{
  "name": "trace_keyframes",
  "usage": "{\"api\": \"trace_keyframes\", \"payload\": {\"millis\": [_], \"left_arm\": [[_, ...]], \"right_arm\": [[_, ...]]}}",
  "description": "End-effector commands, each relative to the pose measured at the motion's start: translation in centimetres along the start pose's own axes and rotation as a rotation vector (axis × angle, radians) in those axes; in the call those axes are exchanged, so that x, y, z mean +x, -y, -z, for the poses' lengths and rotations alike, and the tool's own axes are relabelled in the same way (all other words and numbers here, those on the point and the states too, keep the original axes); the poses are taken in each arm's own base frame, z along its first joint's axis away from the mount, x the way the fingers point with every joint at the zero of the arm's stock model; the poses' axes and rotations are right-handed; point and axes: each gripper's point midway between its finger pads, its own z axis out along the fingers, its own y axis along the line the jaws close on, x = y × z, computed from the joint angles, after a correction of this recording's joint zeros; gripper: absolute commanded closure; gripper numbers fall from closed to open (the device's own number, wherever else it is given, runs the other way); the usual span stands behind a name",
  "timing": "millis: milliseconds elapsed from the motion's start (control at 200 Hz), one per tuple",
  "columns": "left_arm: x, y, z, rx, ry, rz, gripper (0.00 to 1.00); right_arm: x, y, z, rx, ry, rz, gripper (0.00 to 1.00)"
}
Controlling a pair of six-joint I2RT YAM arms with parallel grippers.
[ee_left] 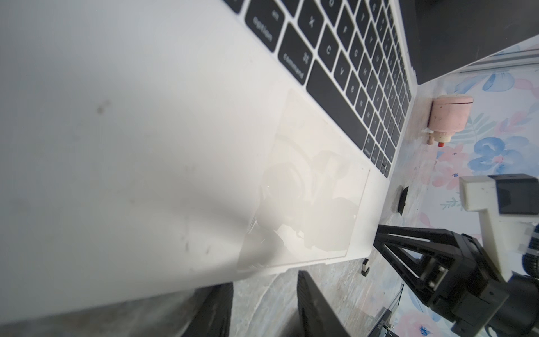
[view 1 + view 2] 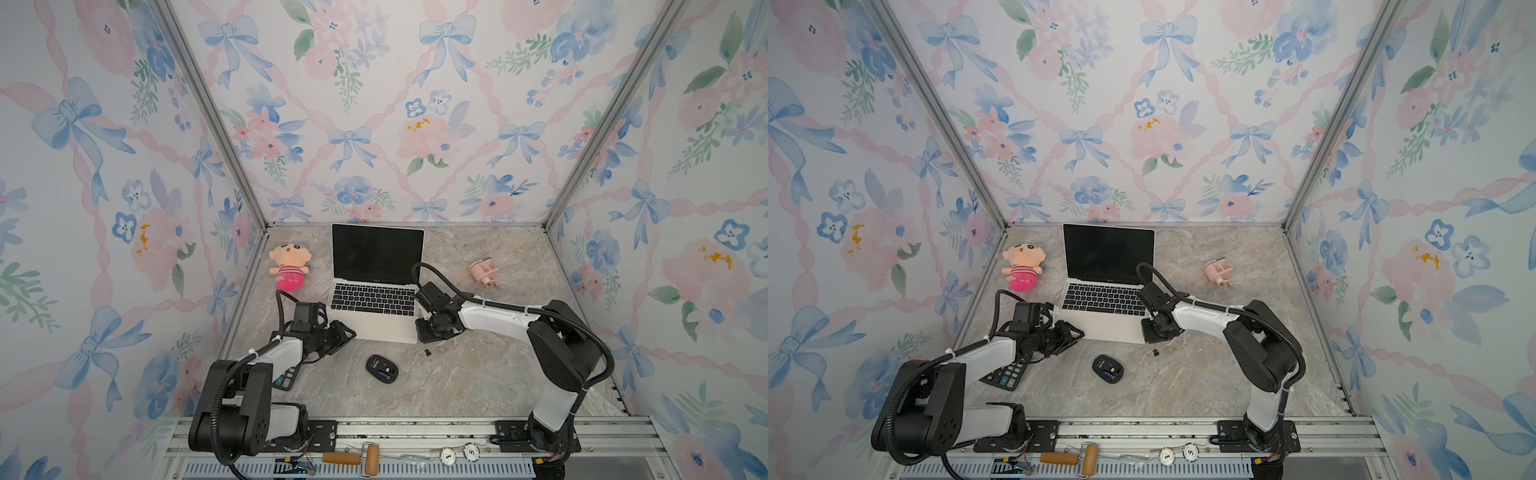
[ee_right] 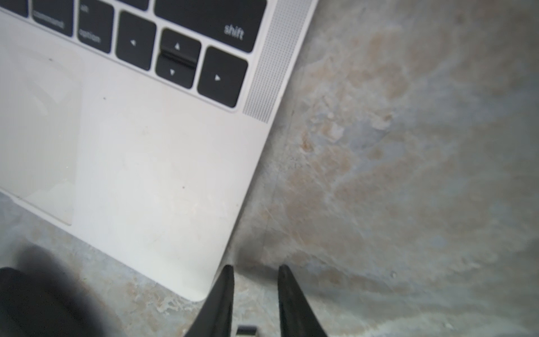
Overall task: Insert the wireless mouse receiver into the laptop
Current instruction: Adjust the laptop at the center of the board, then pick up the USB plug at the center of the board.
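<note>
Robot's right pincer (image 3: 256, 270) is hanging just off the front right corner of the laptop (image 2: 374, 322), its two black jaws standing apart with nothing between them. Its left pincer (image 1: 262, 283) is sitting low by the laptop's front left corner, also parted and empty; whether it is touching the laptop cannot be told. The wireless mouse receiver (image 2: 427, 352), a tiny dark stub, is lying loose on the marbled table (image 2: 478, 374), just in front of the right pincer and near the black mouse (image 2: 381, 368). The laptop is standing open, its screen dark.

By my reading, the laptop-turning step is in hand: the receiver is not yet grasped, let alone plugged in. The next move is calling for both pincers to turn the laptop by its front corners, leaving the stub on the table. No port is showing in these views.
</note>
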Motion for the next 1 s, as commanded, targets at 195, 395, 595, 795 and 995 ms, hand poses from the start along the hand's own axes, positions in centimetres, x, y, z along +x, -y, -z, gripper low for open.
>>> {"api": "trace_keyframes", "payload": {"millis": [195, 395, 595, 795, 995], "left_arm": [[-3.2, -3.3, -1.8, -0.142, 0.085, -0.009, 0.61], [-3.3, -4.4, -2.4, -0.159, 0.072, 0.009, 0.62], [-2.4, -5.4, -2.2, -0.185, 0.063, 0.022, 0.61], [-1.6, -5.7, -1.2, -0.203, 0.079, 0.019, 0.51], [-1.2, -5.6, 0.1, -0.209, 0.103, 0.008, 0.45]], "right_arm": [[0.5, -0.8, 0.3, 0.007, 0.012, 0.059, 0.73], [0.8, -0.7, 2.4, 0.029, 0.062, 0.070, 0.73], [0.5, -0.2, 4.0, 0.040, 0.092, 0.048, 0.73], [1.5, 0.4, 4.5, 0.053, 0.078, 0.054, 0.72], [3.8, 0.2, 4.1, 0.071, 0.039, 0.118, 0.68]]}}
